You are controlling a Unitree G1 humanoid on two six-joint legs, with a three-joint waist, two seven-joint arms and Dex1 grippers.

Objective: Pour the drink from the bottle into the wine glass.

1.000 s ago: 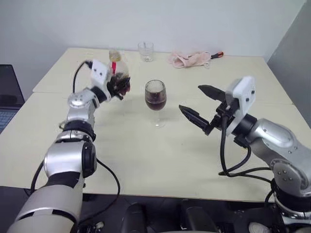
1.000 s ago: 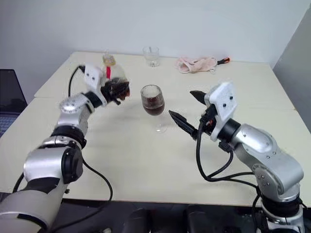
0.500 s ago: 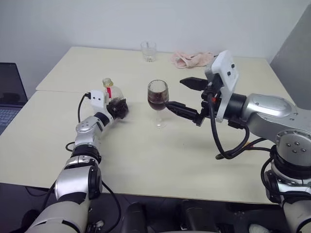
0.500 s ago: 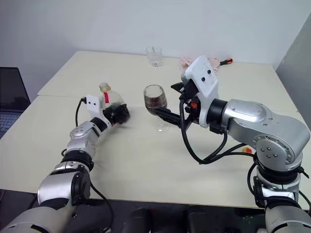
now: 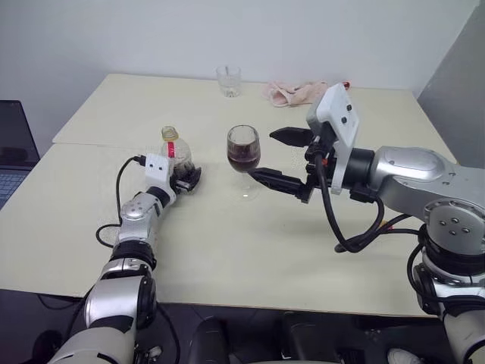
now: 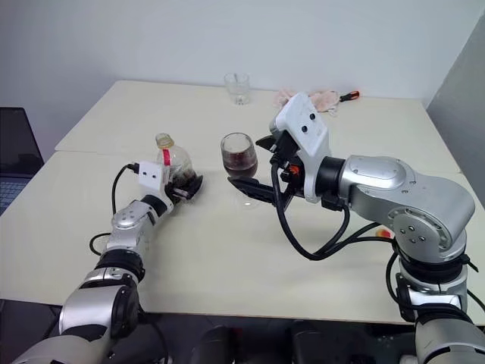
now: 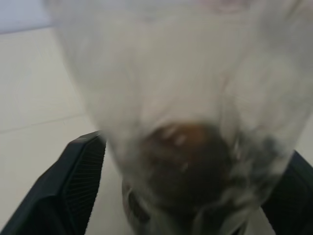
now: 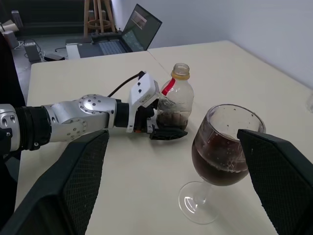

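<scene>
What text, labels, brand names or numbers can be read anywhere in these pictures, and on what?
None can be read.
Red neck label on the bottle: shows only as a red band; any print is too small to read.
Laptop screen: lit, but its contents are too small to read.
Wine glass, tumbler and table: no markings visible.

A clear, glossy wine glass [image 5: 243, 154] holding dark drink [image 5: 243, 157] stands on a matt, smooth cream table [image 5: 227, 243]. Beside it, a clear plastic bottle [image 5: 174, 152] with a red label looks slightly cloudy. Soft pink cloth [image 5: 297, 92] lies crumpled beyond. The right gripper [image 5: 279, 158] has matt black ribbed fingers.
</scene>
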